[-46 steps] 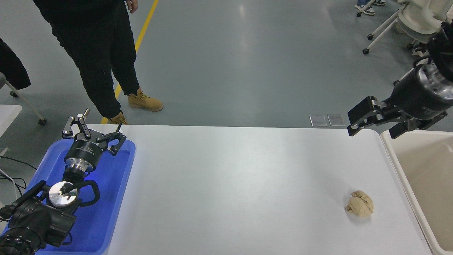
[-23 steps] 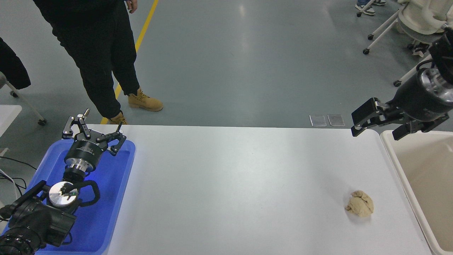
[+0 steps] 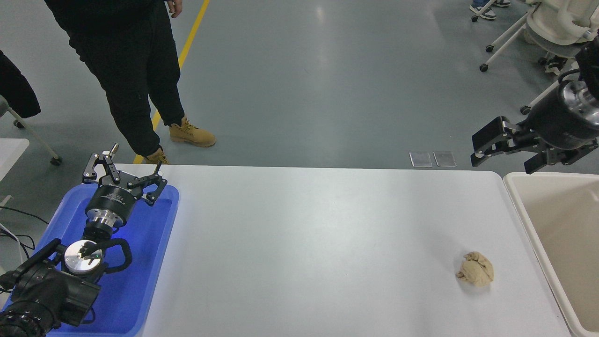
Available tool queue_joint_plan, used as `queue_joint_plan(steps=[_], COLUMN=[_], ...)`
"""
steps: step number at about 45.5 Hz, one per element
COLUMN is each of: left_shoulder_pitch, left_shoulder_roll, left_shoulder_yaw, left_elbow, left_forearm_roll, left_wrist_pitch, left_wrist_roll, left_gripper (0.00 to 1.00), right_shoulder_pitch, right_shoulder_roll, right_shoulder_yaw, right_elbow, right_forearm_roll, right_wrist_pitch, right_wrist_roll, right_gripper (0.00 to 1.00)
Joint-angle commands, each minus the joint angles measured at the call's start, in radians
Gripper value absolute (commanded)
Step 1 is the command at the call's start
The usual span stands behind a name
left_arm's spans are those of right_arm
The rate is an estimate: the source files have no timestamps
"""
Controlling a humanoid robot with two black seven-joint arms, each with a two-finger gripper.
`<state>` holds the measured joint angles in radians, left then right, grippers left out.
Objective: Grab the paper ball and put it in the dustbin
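The tan paper ball (image 3: 476, 274) lies on the white table (image 3: 304, 243) near its right front, a short way left of the cream dustbin (image 3: 519, 215) that stands at the table's right end. My right gripper (image 3: 507, 152) is open and empty, raised in the air above the table's far right corner, well behind the ball. My left gripper (image 3: 122, 174) is open and parked over the blue tray (image 3: 145, 262) at the lower left.
A person in black trousers and tan boots (image 3: 189, 133) stands beyond the table's far left corner. Wheeled chairs (image 3: 538, 28) stand on the floor at the top right. Two small clear plates (image 3: 433, 159) lie on the floor behind the table.
My right gripper has drifted right and away from the table's far edge, still open. The paper ball and the left arm have not moved.
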<state>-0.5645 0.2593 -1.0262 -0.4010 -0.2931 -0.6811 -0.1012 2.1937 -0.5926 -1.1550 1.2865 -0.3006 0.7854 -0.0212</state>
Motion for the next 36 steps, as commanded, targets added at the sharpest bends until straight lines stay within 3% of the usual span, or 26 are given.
queue_joint_plan(steps=[1,9,21,30,36], left_shoulder_pitch=[0.000,0.000,0.000,0.000,0.000], left_shoulder_roll=[0.000,0.000,0.000,0.000,0.000], left_shoulder_yaw=[0.000,0.001,0.000,0.001,0.000], left_elbow=[0.001,0.001,-0.001,0.001,-0.001], left_forearm_roll=[0.000,0.000,0.000,0.000,0.000], left_wrist_pitch=[0.000,0.000,0.000,0.000,0.000], left_wrist_roll=[0.000,0.001,0.000,0.000,0.000], left_gripper=[1.00,1.00,1.00,1.00,1.00], right_shoulder_pitch=[-0.018,-0.149,-0.538,-0.762,-0.877], right_shoulder_roll=[-0.006,-0.056,-0.062,-0.062,-0.062], right_shoulder_yaw=[-0.015,0.011,0.101,0.147,0.215], right_elbow=[-0.049,-0.136,-0.380,-0.438,-0.426], right_forearm_roll=[0.003,0.011,-0.006,-0.005,0.000], right_wrist_pitch=[0.000,-0.023,-0.454,-0.661,-0.696], right_wrist_roll=[0.000,0.000,0.001,0.001,0.003], right_gripper=[1.00,1.00,1.00,1.00,1.00])
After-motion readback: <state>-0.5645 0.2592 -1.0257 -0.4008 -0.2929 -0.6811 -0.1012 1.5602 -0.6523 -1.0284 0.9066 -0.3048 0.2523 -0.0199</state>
